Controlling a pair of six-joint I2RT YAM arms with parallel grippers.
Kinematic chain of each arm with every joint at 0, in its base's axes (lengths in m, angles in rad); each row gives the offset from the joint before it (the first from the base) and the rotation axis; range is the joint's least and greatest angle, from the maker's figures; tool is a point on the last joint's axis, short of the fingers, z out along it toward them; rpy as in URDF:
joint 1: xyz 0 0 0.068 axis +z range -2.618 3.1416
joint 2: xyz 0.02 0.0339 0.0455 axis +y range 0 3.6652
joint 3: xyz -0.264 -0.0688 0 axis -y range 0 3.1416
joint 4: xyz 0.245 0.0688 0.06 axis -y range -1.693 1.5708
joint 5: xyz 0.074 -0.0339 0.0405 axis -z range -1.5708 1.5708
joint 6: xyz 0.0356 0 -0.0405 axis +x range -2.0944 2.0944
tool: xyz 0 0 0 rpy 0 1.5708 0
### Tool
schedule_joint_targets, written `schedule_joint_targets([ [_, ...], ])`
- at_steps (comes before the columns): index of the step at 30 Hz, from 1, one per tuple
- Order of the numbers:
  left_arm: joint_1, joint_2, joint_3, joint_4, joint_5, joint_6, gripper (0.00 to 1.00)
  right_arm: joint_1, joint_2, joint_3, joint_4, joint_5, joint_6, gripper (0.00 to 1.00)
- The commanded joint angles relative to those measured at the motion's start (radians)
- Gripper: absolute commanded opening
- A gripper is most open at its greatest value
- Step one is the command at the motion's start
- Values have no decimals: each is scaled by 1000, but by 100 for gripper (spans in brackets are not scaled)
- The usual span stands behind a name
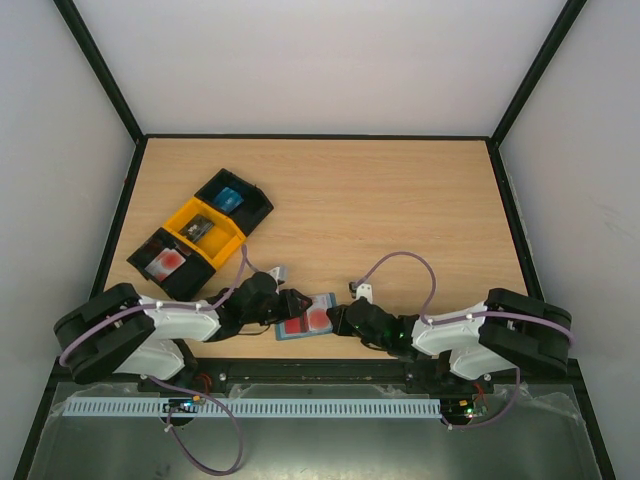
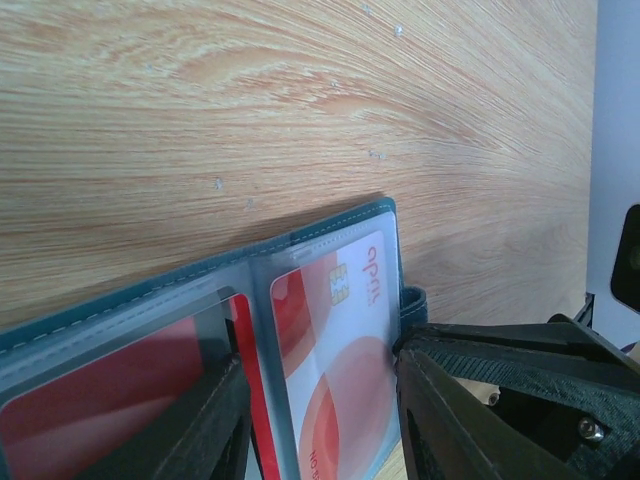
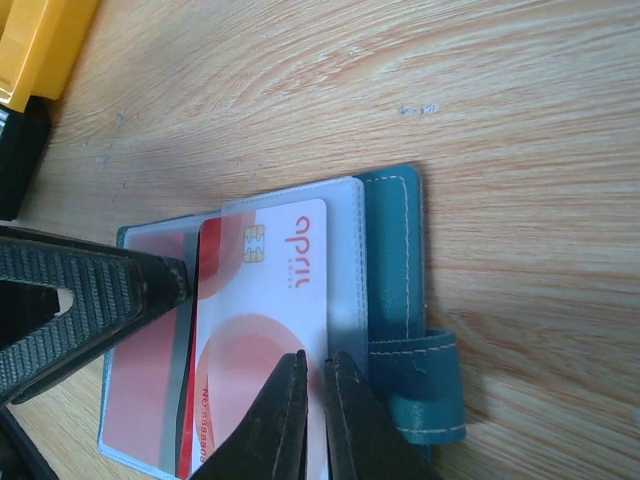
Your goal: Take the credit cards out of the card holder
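Now at table (image 1: 400, 200) near edge my left pincer (image 2: 320, 400) spread over card holder (image 3: 395, 250), right pincer (image 3: 315, 375) nearly closed over white card (image 3: 270, 300)

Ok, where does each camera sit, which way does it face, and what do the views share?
Top external: above and behind, looking down on the table; both arms, the open card holder between the left gripper and right gripper.
Left wrist: on the left arm, facing along its fingers at the white and red card.
Right wrist: on the right arm, looking down past its close-set fingers; a left gripper finger shows.
Shared: holder and card, in all three.
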State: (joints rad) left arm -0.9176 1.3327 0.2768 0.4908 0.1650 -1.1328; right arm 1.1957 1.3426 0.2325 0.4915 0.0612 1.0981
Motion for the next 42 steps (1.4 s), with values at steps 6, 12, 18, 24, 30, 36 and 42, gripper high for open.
schedule_joint_targets([
  [6, 4, 67, -11, 48, -14, -6, 39, 7, 43, -48, -11, -29, 37, 8],
  [12, 3, 98, -13, 67, -22, -24, 38, 7, 52, -54, 4, -31, 51, 8],
  [18, 1, 110, -22, 84, -29, -44, 39, 7, 86, -66, 40, -43, 76, 6],
  [24, -3, 86, -40, 127, -24, -63, 34, 7, 98, -70, 58, -51, 81, 6],
  [30, -4, 57, -54, 163, 0, -79, 31, 7, 96, -71, 59, -51, 82, 6],
  [36, -5, 39, -68, 192, 14, -92, 31, 7, 102, -71, 64, -56, 82, 5],
  [42, -5, -3, -54, 36, -60, -61, 34, 7, 103, -72, 62, -58, 82, 2],
])
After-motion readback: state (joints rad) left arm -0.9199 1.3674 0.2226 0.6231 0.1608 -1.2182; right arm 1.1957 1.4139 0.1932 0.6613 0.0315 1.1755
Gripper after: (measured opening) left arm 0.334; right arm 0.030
